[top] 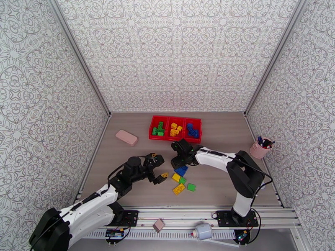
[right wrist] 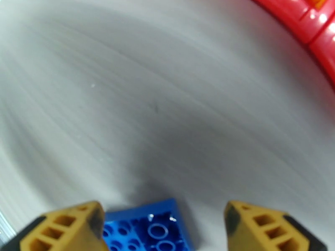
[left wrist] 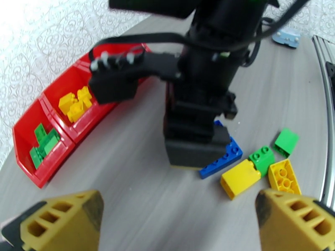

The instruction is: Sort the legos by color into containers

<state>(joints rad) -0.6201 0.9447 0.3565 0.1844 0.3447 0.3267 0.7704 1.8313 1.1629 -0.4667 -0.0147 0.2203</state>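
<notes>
A: Which arm is closer to the blue brick (right wrist: 146, 229)?

B: The right one, clearly. The right gripper (right wrist: 162, 216) hangs right over it, spread wide and holding nothing. The left gripper (top: 159, 166) is also released and empty. It sits off to the side of the loose pile, with bare table (top: 217, 180) between it and the brick.

A: Where does the brick lie within the right gripper's span?

B: In the right wrist view it is at the bottom edge, between the two yellow fingers (right wrist: 75, 226). It is not centred and crowds the finger on the left of that view, while the other side has open table. Part of the brick runs out of the picture, so I cannot see its whole length there.

A: What about its long axis?

B: The left wrist view shows it better. It is a flat blue plate lying on the table, roughly parallel to the row formed by the yellow brick (left wrist: 240, 178) and the green brick (left wrist: 262, 159) just beside it. To me it looks skewed rather than square to the fingers, so I would shift toward it and perhaps turn a little before closing.

A: And where does it go?

B: The red container (top: 175, 118) lies behind the right gripper, toward the back wall. Its right-hand compartment holds blue pieces, so the carry is short.
</notes>
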